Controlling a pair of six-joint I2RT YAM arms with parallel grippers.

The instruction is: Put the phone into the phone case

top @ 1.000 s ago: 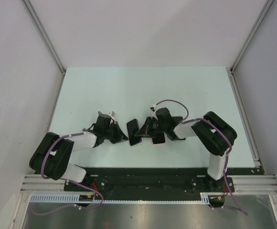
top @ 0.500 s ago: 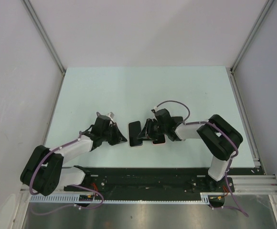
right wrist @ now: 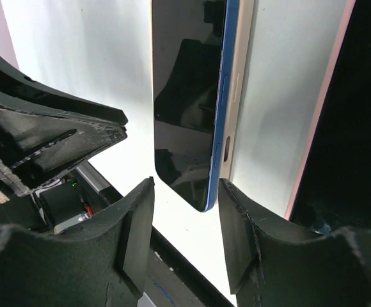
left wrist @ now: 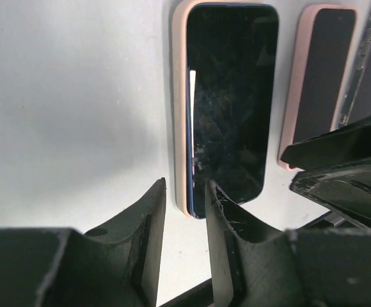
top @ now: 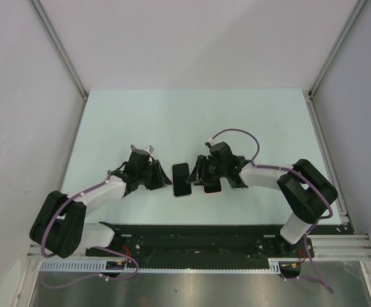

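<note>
Pink case point(left wrist: 179, 96) holds the phone point(left wrist: 230, 96) on the bench point(left wrist: 64, 96), one edge seemingly proud; left fingers point(left wrist: 148, 243), barely apart, and right fingers point(right wrist: 134, 236), wider, flank it for pressing.

On pale counter point(top: 173, 121): black-screened blue-edged phone point(left wrist: 227, 102) screen-up inside pale pink phone case point(left wrist: 179, 109), blue side edge showing above case rim.

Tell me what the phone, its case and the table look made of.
Phone: glossy glass front, shown by mirror-like reflections and fine scratches; the blue edge looks metallic, but I'm unsure.
Case: pale pink, matte, no glare, so probably silicone or soft plastic.
Table: smooth, pale, matte, perhaps laminate.
</note>
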